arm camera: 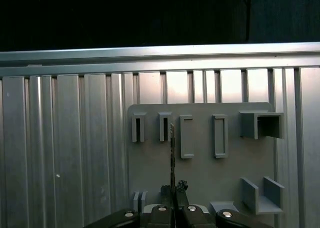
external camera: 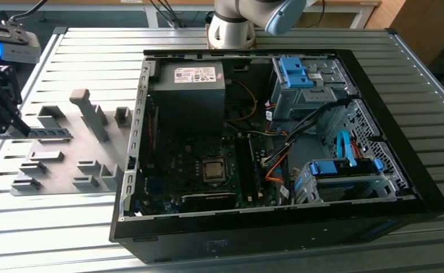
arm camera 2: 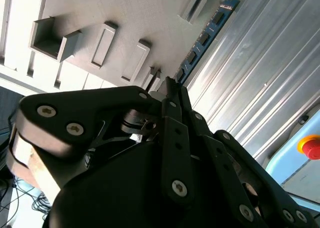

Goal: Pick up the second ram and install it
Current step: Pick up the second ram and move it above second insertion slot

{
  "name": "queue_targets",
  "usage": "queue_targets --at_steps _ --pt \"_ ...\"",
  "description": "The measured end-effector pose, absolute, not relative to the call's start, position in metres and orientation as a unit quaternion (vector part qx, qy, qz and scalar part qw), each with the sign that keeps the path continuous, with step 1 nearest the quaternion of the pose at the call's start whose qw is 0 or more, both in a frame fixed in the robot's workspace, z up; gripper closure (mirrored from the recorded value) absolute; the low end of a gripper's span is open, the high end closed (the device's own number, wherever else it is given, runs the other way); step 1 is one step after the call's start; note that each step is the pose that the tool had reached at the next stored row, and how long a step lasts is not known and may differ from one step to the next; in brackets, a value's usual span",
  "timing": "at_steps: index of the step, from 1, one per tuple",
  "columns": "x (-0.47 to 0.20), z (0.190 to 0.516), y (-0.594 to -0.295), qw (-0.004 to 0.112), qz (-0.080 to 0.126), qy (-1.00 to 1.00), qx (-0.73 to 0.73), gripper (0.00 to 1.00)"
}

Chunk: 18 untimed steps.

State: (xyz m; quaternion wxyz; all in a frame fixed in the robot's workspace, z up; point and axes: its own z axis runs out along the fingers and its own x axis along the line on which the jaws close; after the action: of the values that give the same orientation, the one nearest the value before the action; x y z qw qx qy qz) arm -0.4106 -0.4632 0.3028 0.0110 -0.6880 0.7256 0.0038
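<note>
In the exterior view, the gripper [external camera: 5, 132] is at the exterior view's left edge, over the grey holder plate [external camera: 62, 162]. The second ram [external camera: 46, 134] sticks out of it sideways, just above the plate. Its free end is near a tall grey post [external camera: 93, 116]. The open computer case [external camera: 283, 239] stands well apart, toward the exterior view's right. From here I cannot tell whether the stick is fully out of its holder.

In the second wrist view, the gripper [arm camera 2: 170, 90] has its jaws closed together on one end of the second ram [arm camera 2: 205, 37]. The blue-green board with its dark chips runs away from the fingertips along the edge of the holder plate [arm camera 2: 100, 7]. I judge the hold to be short, only at the end, so the long free part can swing or bend. I should move slowly and avoid sudden turns of the wrist.

In the first wrist view, I see the second ram [arm camera: 172, 153] edge-on, as a thin straight line rising from the gripper [arm camera: 173, 190] in front of the holder plate [arm camera: 210, 173]. It looks in line with the jaws, not tilted. To do this step well, I should watch that line: if it leans, the stick is slipping. I should also lift it clear of the raised grey blocks before any sideways travel.
</note>
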Motion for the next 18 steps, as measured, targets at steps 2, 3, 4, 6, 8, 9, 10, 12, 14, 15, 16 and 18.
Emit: queue_targets --at_steps 2,3,4,6,8,9,10,12,14,15,16,18 --pt "-0.411 0.303 -0.463 0.011 0.004 0.726 -0.688 0.86" --pt "-0.411 0.303 -0.463 0.011 0.004 0.726 -0.688 0.86" --pt "-0.411 0.303 -0.463 0.011 0.004 0.726 -0.688 0.86" --pt "-0.411 0.303 -0.463 0.011 0.004 0.726 -0.688 0.86" --pt "-0.411 0.305 -0.463 0.011 0.004 0.726 -0.688 0.86" --pt "-0.411 0.305 -0.463 0.011 0.004 0.726 -0.688 0.86" --pt "-0.411 0.306 -0.463 0.011 0.004 0.726 -0.688 0.86" --pt "-0.411 0.309 -0.463 0.011 0.004 0.726 -0.688 0.86" --pt "-0.411 0.312 -0.463 0.011 0.004 0.726 -0.688 0.86" --pt "-0.411 0.314 -0.463 0.011 0.004 0.726 -0.688 0.86" --pt "-0.411 0.315 -0.463 0.011 0.004 0.726 -0.688 0.86" --pt "-0.411 0.319 -0.463 0.011 0.004 0.726 -0.688 0.86"
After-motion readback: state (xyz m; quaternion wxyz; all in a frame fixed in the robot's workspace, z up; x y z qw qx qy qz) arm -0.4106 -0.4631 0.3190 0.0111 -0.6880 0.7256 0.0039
